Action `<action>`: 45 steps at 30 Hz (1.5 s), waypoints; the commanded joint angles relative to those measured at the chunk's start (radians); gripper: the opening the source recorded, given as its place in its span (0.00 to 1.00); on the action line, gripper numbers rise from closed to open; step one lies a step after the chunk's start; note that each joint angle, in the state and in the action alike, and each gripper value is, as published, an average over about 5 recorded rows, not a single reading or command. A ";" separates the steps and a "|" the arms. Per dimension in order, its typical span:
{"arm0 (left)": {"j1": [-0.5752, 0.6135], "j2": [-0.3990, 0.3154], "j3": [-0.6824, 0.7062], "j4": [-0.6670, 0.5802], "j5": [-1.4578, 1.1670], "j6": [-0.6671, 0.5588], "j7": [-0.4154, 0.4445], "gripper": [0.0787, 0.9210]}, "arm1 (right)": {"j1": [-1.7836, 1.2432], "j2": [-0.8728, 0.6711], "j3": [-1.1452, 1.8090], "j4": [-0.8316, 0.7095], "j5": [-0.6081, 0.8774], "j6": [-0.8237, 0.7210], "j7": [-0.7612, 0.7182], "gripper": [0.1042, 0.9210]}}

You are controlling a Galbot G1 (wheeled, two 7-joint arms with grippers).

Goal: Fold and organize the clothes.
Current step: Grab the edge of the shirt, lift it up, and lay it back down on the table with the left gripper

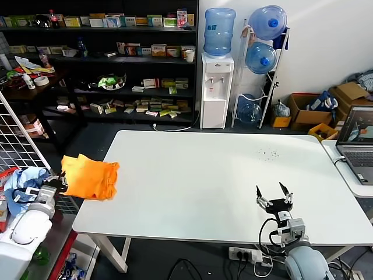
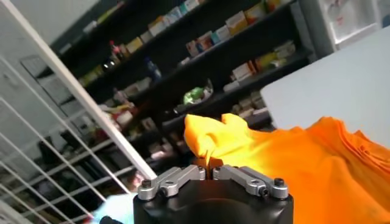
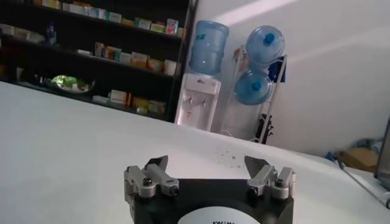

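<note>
Left gripper (image 2: 210, 176) pinched shut on orange T-shirt (image 1: 88, 177), left-centre of frame — soft, light, you'd regrip at hem/shoulder seams; right gripper (image 1: 274, 194) wide open, empty.

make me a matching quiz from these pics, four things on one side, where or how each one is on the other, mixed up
Things:
1. orange T-shirt
2. left claw
3. right claw
4. laptop

Descriptions:
A. open over bare table near the front edge
B. on the side table at the robot's right
C. bunched at the white table's left edge
D. shut on orange cloth

Pairs: 1-C, 2-D, 3-A, 4-B
</note>
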 commanded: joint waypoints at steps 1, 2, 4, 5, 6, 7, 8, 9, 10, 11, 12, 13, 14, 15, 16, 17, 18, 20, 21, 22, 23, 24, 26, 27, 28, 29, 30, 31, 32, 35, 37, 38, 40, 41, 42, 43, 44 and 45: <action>-0.059 0.067 -0.057 0.143 0.334 -0.168 -0.104 0.05 | -0.002 0.003 -0.001 0.003 0.000 0.003 0.000 0.88; -0.055 0.069 -0.058 0.131 0.338 -0.169 -0.107 0.05 | -0.003 0.005 -0.002 0.003 -0.001 0.004 0.000 0.88; -0.045 0.070 -0.056 0.098 0.341 -0.166 -0.109 0.05 | -0.005 0.009 -0.002 0.003 -0.003 0.005 0.000 0.88; -0.040 0.070 -0.052 0.081 0.335 -0.161 -0.108 0.05 | -0.006 0.011 -0.003 0.004 -0.004 0.005 0.000 0.88; -0.034 0.068 -0.045 0.060 0.321 -0.151 -0.105 0.05 | -0.008 0.013 -0.003 0.005 -0.005 0.006 0.000 0.88; -0.025 0.066 -0.035 0.035 0.302 -0.139 -0.100 0.05 | -0.011 0.015 -0.002 0.006 -0.006 0.006 0.000 0.88; -0.014 0.062 -0.021 0.009 0.278 -0.125 -0.094 0.05 | -0.014 0.017 -0.001 0.008 -0.008 0.007 0.000 0.88; 0.000 0.056 -0.006 -0.020 0.252 -0.111 -0.089 0.05 | -0.018 0.018 0.000 0.010 -0.009 0.008 0.000 0.88; 0.018 0.047 0.012 -0.050 0.229 -0.096 -0.083 0.05 | -0.023 0.019 0.002 0.012 -0.011 0.009 0.000 0.88; 0.037 0.033 0.032 -0.079 0.211 -0.083 -0.078 0.05 | -0.027 0.020 0.004 0.015 -0.012 0.009 0.000 0.88; 0.055 0.018 0.053 -0.105 0.197 -0.071 -0.075 0.05 | -0.032 0.021 0.006 0.018 -0.014 0.010 0.000 0.88; 0.072 0.000 0.074 -0.128 0.189 -0.059 -0.073 0.05 | -0.037 0.022 0.008 0.020 -0.016 0.010 0.000 0.88; 0.087 -0.022 0.098 -0.149 0.183 -0.047 -0.070 0.05 | -0.041 0.022 0.011 0.023 -0.017 0.010 0.000 0.88; 0.097 -0.043 0.121 -0.167 0.176 -0.036 -0.068 0.05 | -0.046 0.022 0.013 0.025 -0.019 0.011 0.000 0.88; 0.103 -0.063 0.144 -0.182 0.165 -0.026 -0.069 0.05 | -0.050 0.021 0.014 0.027 -0.020 0.011 0.000 0.88; 0.105 -0.084 0.172 -0.199 0.147 -0.012 -0.072 0.05 | -0.055 0.021 0.016 0.029 -0.022 0.012 0.000 0.88; 0.105 -0.103 0.199 -0.217 0.124 0.001 -0.077 0.05 | -0.058 0.021 0.018 0.031 -0.024 0.012 0.000 0.88; 0.098 -0.132 0.247 -0.259 0.064 0.028 -0.092 0.05 | -0.064 0.021 0.021 0.034 -0.028 0.013 0.000 0.88; 0.093 -0.145 0.268 -0.282 0.030 0.043 -0.102 0.05 | -0.066 0.021 0.022 0.035 -0.030 0.013 0.000 0.88; 0.089 -0.157 0.285 -0.304 0.000 0.055 -0.111 0.05 | -0.068 0.022 0.024 0.036 -0.032 0.013 0.000 0.88; 0.084 -0.171 0.302 -0.327 -0.031 0.068 -0.121 0.05 | -0.070 0.022 0.025 0.037 -0.034 0.012 0.000 0.88; 0.079 -0.185 0.317 -0.346 -0.059 0.078 -0.132 0.05 | -0.072 0.023 0.026 0.038 -0.036 0.013 0.000 0.88; 0.070 -0.217 0.349 -0.374 -0.101 0.095 -0.151 0.05 | -0.076 0.022 0.030 0.041 -0.039 0.013 0.000 0.88; 0.065 -0.234 0.365 -0.381 -0.117 0.101 -0.158 0.05 | -0.079 0.022 0.031 0.042 -0.040 0.013 0.000 0.88; 0.061 -0.249 0.380 -0.383 -0.129 0.106 -0.165 0.05 | -0.081 0.021 0.032 0.044 -0.041 0.013 0.000 0.88; 0.056 -0.265 0.395 -0.383 -0.141 0.110 -0.171 0.05 | -0.083 0.020 0.033 0.045 -0.042 0.014 0.000 0.88; 0.051 -0.281 0.408 -0.379 -0.150 0.112 -0.176 0.05 | -0.084 0.018 0.034 0.045 -0.044 0.014 0.000 0.88; 0.045 -0.296 0.420 -0.373 -0.160 0.114 -0.181 0.05 | -0.086 0.018 0.034 0.046 -0.045 0.014 0.000 0.88; 0.039 -0.312 0.431 -0.366 -0.169 0.115 -0.186 0.05 | -0.087 0.017 0.035 0.046 -0.046 0.014 0.000 0.88; 0.018 -0.360 0.463 -0.338 -0.189 0.115 -0.198 0.05 | -0.091 0.018 0.037 0.046 -0.048 0.015 -0.001 0.88; -0.004 -0.402 0.482 -0.312 -0.198 0.114 -0.205 0.05 | -0.091 0.020 0.037 0.044 -0.051 0.016 -0.001 0.88; -0.017 -0.426 0.491 -0.299 -0.201 0.113 -0.209 0.05 | -0.091 0.022 0.036 0.043 -0.052 0.016 -0.001 0.88; -0.045 -0.479 0.507 -0.270 -0.210 0.112 -0.217 0.05 | -0.090 0.024 0.036 0.040 -0.055 0.016 -0.001 0.88; -0.058 -0.506 0.513 -0.256 -0.213 0.112 -0.221 0.05 | -0.089 0.024 0.036 0.039 -0.055 0.015 0.000 0.88; -0.069 -0.533 0.518 -0.244 -0.216 0.110 -0.224 0.05 | -0.088 0.024 0.037 0.039 -0.055 0.015 0.000 0.88; -0.080 -0.559 0.523 -0.231 -0.220 0.108 -0.228 0.05 | -0.087 0.024 0.038 0.038 -0.055 0.014 0.001 0.88; -0.089 -0.582 0.527 -0.220 -0.223 0.104 -0.231 0.05 | -0.087 0.024 0.039 0.038 -0.055 0.014 0.001 0.88; -0.098 -0.605 0.531 -0.207 -0.225 0.099 -0.234 0.05 | -0.087 0.025 0.040 0.038 -0.055 0.013 0.001 0.88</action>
